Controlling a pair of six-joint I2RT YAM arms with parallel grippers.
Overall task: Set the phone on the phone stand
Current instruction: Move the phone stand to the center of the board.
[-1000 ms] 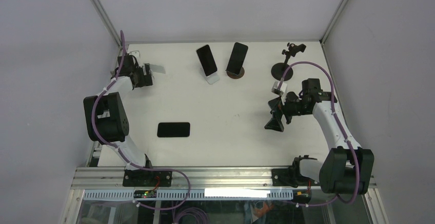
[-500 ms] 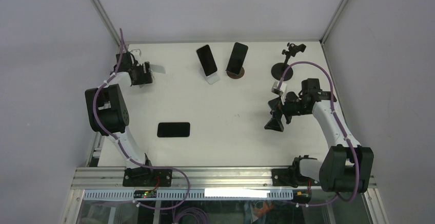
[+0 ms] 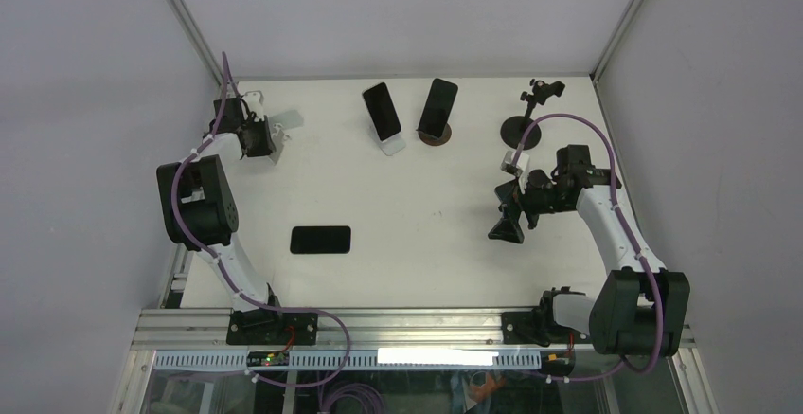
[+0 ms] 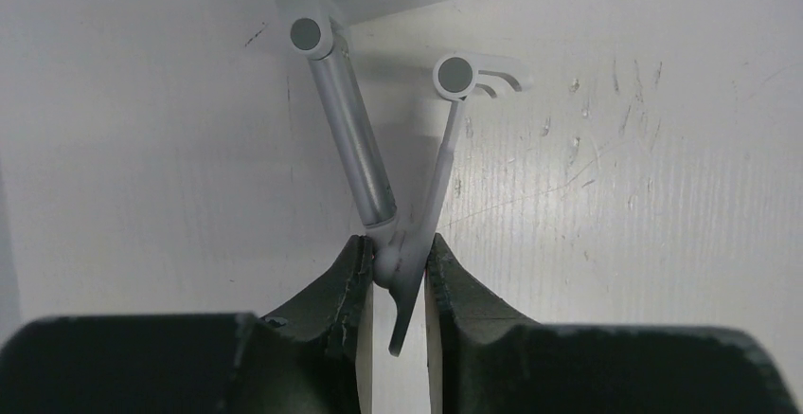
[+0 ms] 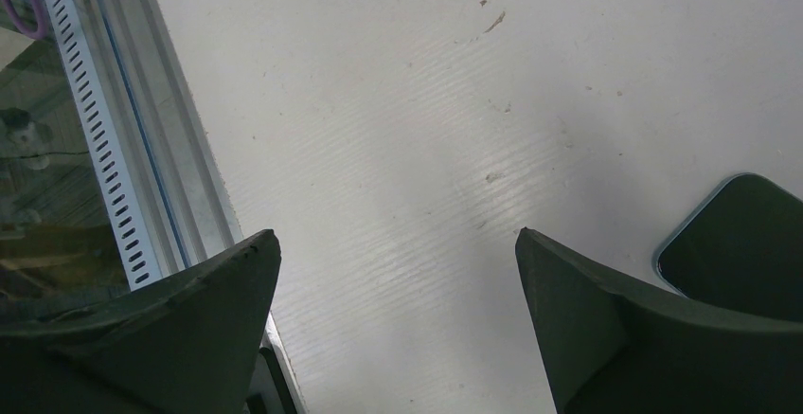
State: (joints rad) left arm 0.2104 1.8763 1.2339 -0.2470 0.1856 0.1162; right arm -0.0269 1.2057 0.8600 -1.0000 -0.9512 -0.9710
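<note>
Left wrist alone reveals left jaws pinching phone stand (image 4: pixel 356 145) hinge; right jaws wide.

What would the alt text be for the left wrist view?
The left gripper pinches the lower hinge of a grey folding phone stand, seen close up from the wrist. From the hinge a round tube and a thin flat arm spread upward in a V, each ending in a round pivot. Beneath is a scuffed white table.
</note>
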